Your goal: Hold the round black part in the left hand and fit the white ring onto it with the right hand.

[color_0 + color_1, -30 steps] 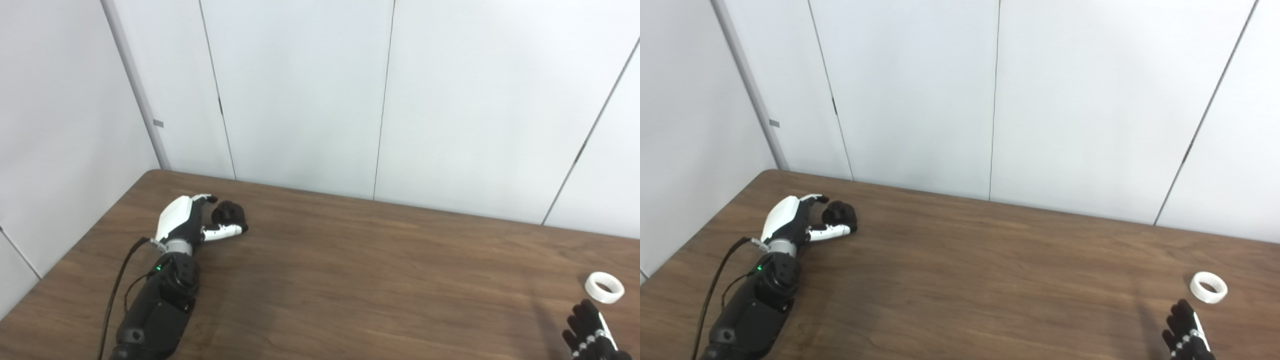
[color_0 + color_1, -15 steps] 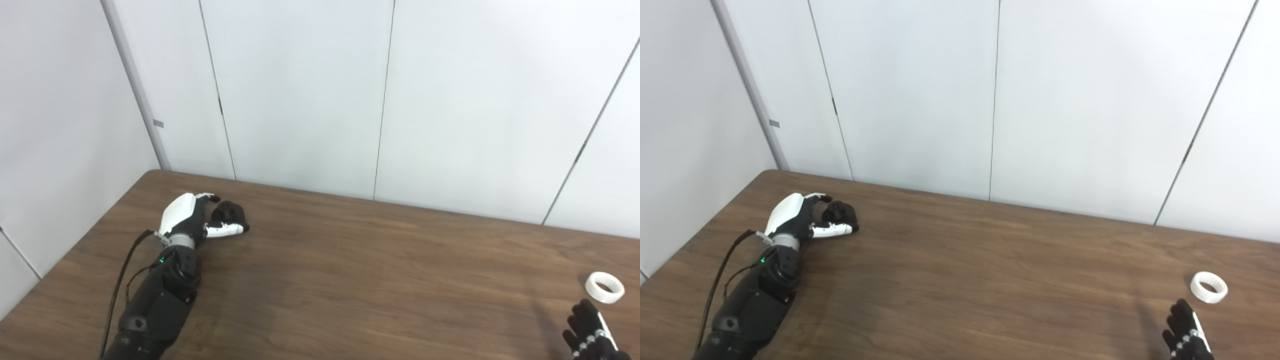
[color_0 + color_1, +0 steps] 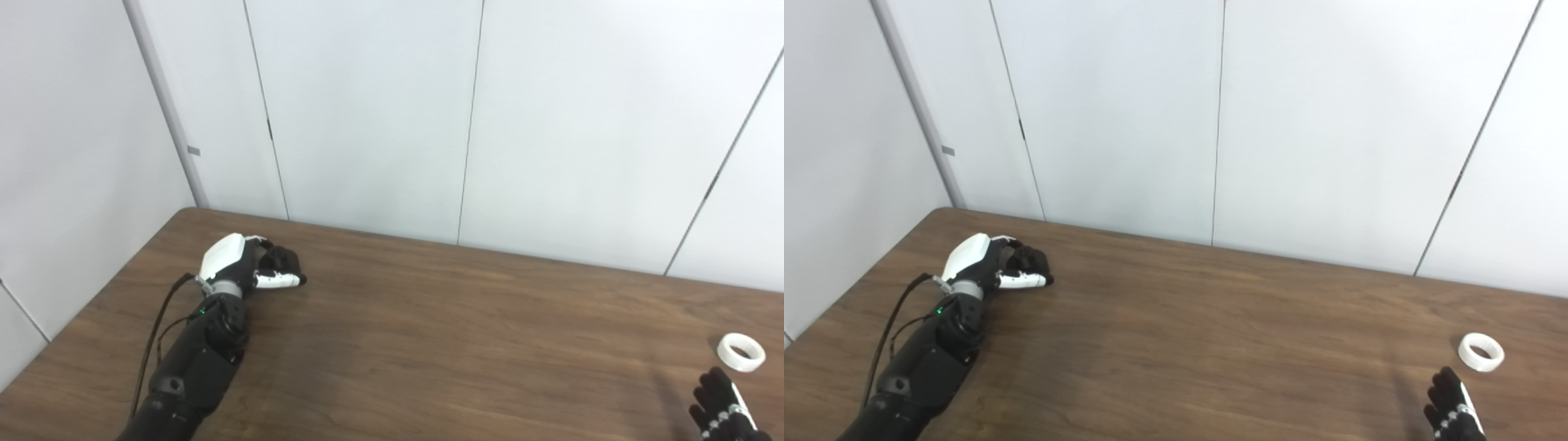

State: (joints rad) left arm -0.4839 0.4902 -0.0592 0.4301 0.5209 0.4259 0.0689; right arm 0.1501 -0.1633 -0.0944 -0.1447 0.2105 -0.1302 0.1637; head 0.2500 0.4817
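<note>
The round black part (image 3: 284, 260) rests on the brown table (image 3: 441, 343) at the far left. My left hand (image 3: 234, 264) is wrapped round it, fingers behind and white thumb lying across its front, so part of it is hidden. The white ring (image 3: 740, 351) lies flat on the table at the far right, with nothing touching it. Just below the ring, my right hand (image 3: 723, 409) pokes in from the bottom right corner, fingers spread and holding nothing; most of that hand is cut off by the frame edge. In the right eye view the ring (image 3: 1480, 351) sits a short gap beyond those fingertips.
White wall panels (image 3: 380, 122) rise right behind the table's far edge and along its left side. A black cable (image 3: 156, 324) trails from the left forearm over the table.
My left arm has slid forward and the hand has closed tighter round the black part, thumb drawn in against it. Neither the right hand nor the ring has moved.
</note>
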